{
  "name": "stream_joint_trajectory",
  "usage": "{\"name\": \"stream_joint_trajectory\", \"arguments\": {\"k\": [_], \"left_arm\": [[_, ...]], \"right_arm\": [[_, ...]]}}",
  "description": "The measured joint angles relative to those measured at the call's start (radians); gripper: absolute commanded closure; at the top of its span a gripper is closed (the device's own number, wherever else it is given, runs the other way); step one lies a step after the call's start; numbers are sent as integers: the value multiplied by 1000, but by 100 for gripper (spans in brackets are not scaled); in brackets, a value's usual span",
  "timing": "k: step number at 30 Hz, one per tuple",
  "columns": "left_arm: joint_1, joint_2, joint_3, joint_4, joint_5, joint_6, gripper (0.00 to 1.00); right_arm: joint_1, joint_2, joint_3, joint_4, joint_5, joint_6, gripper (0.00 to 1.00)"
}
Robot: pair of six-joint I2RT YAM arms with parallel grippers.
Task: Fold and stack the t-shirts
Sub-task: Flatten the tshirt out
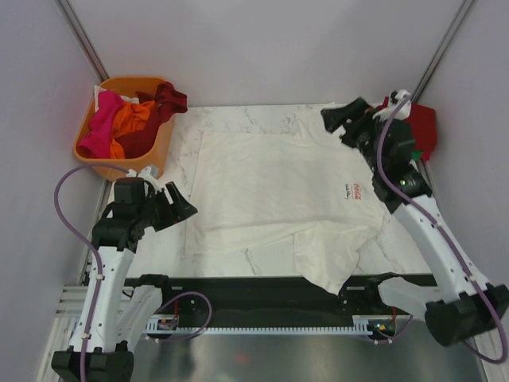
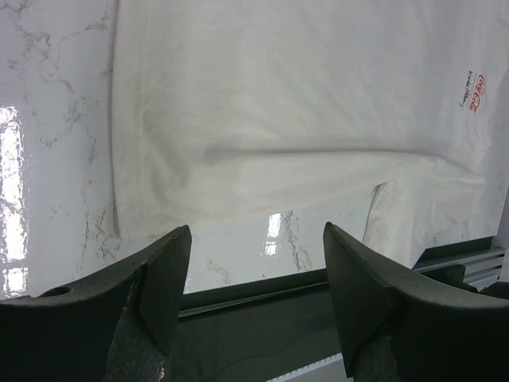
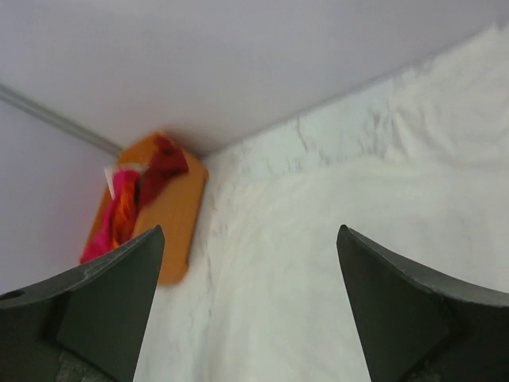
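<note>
Top external view: a cream-white cotton t-shirt with a small red Coca-Cola print (image 1: 270, 187) lies spread flat and sideways on the white marble-patterned table (image 1: 181, 147). One sleeve droops over the near edge.
Left gripper (image 1: 180, 204): fingers spread and empty, hovering just beside the shirt's straight left edge.
Right gripper (image 1: 343, 121): fingers also spread, grasping nothing, above the shirt's far right corner.
Done so far: red and green cloth (image 1: 423, 126) sits at the table's far right edge, half hidden by the right arm. It may be a stack of folded tees, but I cannot tell.
Left to do: the cream-white shirt shows no fold yet. The crumpled pink, orange and dark red tees (image 1: 127, 119) wait in the orange plastic basket (image 1: 161, 147) at the far left corner. By my reckoning, most of the job remains.
Left wrist view: only here do the shirt's near edge, its red print (image 2: 473, 91) and the glare on the marble show up close. The basket is out of frame.
Right wrist view: this one looks across the cloth to the basket and its tees, but the print is absent.
</note>
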Motion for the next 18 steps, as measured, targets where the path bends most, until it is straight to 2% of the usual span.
{"name": "stream_joint_trajectory", "arguments": {"k": [3,7,12,15,18], "left_arm": [[0,-1,0,0,0,0,25],[0,-10,0,0,0,0,25],[0,-46,-2,0,0,0,25],[0,-64,-2,0,-2,0,25],[0,-75,-2,0,-3,0,25]], "right_arm": [[176,-171,-170,-210,75,11,2],[420,-184,-374,-486,156,114,2],[841,-206,-557,-784,195,344,2],[951,-260,-576,-886,225,449,2],[984,-303,-578,-961,259,522,4]]}}
